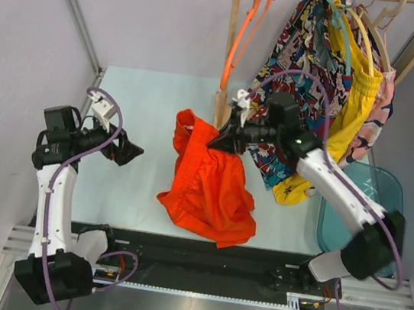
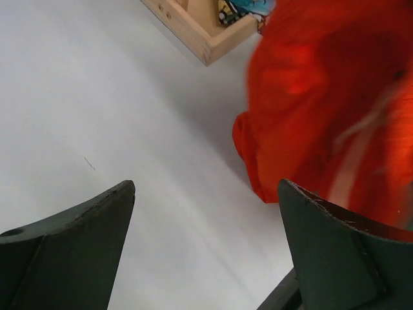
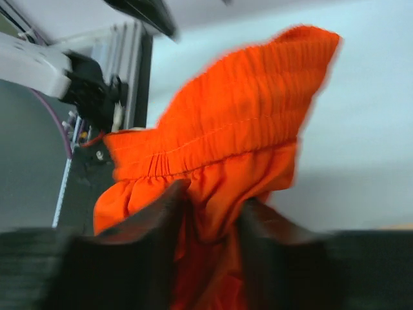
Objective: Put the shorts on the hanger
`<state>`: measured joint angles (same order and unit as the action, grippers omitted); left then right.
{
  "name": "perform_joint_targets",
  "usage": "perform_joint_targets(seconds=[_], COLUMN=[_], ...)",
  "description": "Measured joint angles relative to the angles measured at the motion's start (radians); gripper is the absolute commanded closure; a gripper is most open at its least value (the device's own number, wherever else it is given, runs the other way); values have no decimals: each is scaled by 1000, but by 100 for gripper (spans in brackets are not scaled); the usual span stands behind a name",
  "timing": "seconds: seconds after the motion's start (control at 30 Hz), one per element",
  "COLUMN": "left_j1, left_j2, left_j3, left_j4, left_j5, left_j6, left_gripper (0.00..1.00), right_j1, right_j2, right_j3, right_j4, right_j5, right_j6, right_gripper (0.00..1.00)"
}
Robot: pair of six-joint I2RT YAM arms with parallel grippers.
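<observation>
Here there is one pair of shorts [image 1: 206,186], bright orange-red, crumpled, with the upper part raised well above the pale table [image 1: 145,100], in the centre of the top view. The right gripper [image 1: 221,139] is opening around the fabric at their upper right part. In the right wrist view its two fingers [image 3: 148,239] stand a little apart around the cloth just under the elastic waistband, which stands up above them.

The left gripper [image 1: 129,150], at the left of the top view, is wide open and holds nothing. In the left wrist view its two fingers [image 2: 77,245] stand far apart over bare table, with the shorts at the right edge of that frame.

One orange hanger [image 1: 243,33] hangs with nothing on it from the wooden rack [image 1: 229,50] at the upper centre, apart from the shorts. To its right on the same rack hang comic-print shorts [image 1: 297,36] and yellow shorts [image 1: 353,106]. One teal container [image 1: 376,186] sits at the lower right.
</observation>
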<state>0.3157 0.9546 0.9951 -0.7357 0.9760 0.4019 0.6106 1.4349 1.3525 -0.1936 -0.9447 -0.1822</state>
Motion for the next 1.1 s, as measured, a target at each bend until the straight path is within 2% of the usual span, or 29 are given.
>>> perform_joint_targets(seconds=[0.1, 0.17, 0.33, 0.4, 0.5, 0.67, 0.87, 1.1], left_j1=[-15, -22, -23, -19, -9, 4, 50, 112], left_j2=[-4, -2, 19, 57, 123, 197, 231, 245], left_j3=[-12, -16, -33, -54, -76, -101, -98, -75], left_j4=[-40, -54, -43, -14, 37, 115, 142, 135], left_j5=[-5, -18, -74, -97, -109, -142, -216, -225], left_j6=[64, 88, 73, 25, -48, -171, -244, -245], left_gripper=[5, 5, 8, 10, 11, 10, 8, 8], right_j1=[-11, -1, 63, 130, 255, 449, 511, 557], right_j2=[152, 230, 243, 201, 125, 73, 260, 461], right_j3=[-18, -24, -31, -31, -31, -12, -4, -4], right_j4=[-40, -79, -157, -185, -228, -237, -106, -12], right_j5=[18, 73, 343, 477, 597, 666, 778, 877], right_j6=[-56, -107, -201, -241, -268, -255, -156, -70], right_gripper=[19, 17, 18, 19, 21, 25, 24, 26])
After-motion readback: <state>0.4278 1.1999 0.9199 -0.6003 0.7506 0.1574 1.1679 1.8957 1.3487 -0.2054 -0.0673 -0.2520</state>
